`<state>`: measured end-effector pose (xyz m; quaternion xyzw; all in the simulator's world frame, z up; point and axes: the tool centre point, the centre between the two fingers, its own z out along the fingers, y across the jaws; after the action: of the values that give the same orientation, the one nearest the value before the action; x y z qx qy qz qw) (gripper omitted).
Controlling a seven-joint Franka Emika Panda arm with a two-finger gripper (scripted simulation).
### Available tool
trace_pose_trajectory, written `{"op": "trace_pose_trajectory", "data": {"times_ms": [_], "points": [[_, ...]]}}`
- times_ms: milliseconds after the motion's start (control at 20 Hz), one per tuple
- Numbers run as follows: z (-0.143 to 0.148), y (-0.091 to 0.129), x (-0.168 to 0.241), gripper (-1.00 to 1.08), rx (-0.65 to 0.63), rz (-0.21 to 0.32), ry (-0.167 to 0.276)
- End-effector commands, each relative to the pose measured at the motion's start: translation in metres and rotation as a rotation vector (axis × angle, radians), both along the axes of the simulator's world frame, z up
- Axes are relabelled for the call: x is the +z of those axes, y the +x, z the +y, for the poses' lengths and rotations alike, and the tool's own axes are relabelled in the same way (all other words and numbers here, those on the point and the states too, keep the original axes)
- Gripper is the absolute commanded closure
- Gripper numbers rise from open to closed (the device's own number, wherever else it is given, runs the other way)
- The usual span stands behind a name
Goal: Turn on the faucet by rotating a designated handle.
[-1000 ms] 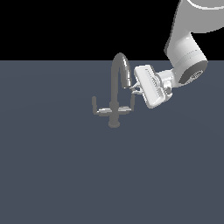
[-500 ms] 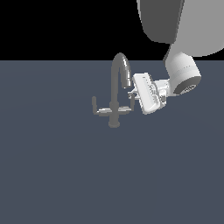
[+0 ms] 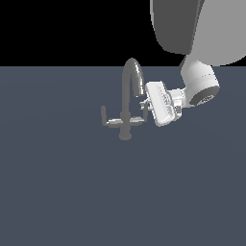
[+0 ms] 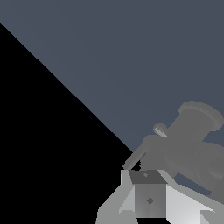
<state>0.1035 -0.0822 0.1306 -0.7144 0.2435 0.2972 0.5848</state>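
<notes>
The grey gooseneck faucet (image 3: 126,103) stands on a round base, and its spout tip curves toward the exterior view's right. The handle (image 3: 139,120) is the lever arm on that side, and its upturned tip rises beside my fingers. My gripper (image 3: 147,104) reaches in from the exterior view's right, level with that tip and just below the spout's mouth. It looks to be touching the tip or a hair off it. The fingers look pressed together and hold nothing. In the wrist view the gripper (image 4: 148,176) sits right in front of the faucet (image 4: 192,127), with a thin grey faucet arm (image 4: 134,158) just beyond it.
The matching opposite lever arm (image 3: 108,120) sticks out toward the exterior view's left. A flat dark blue-grey surface (image 3: 72,192) spreads all around the faucet. My big white arm link (image 3: 192,24) hangs above at the exterior view's upper right.
My hand has dropped slightly and edged in toward the handle's tip, and the upper arm link has swung further into view. The lever arms have not visibly turned.
</notes>
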Motion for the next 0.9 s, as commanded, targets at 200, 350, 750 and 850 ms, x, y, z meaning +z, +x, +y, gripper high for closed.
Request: {"op": "trace_pose_trajectory", "data": {"times_ms": [200,350,750,850], "points": [[-0.002,-0.008,0.003,1.08,0.0,0.0,0.0],[-0.003,-0.012,0.005,1.08,0.0,0.0,0.0],[-0.005,-0.026,0.01,1.08,0.0,0.0,0.0],[-0.006,-0.029,0.011,1.08,0.0,0.0,0.0]]}}
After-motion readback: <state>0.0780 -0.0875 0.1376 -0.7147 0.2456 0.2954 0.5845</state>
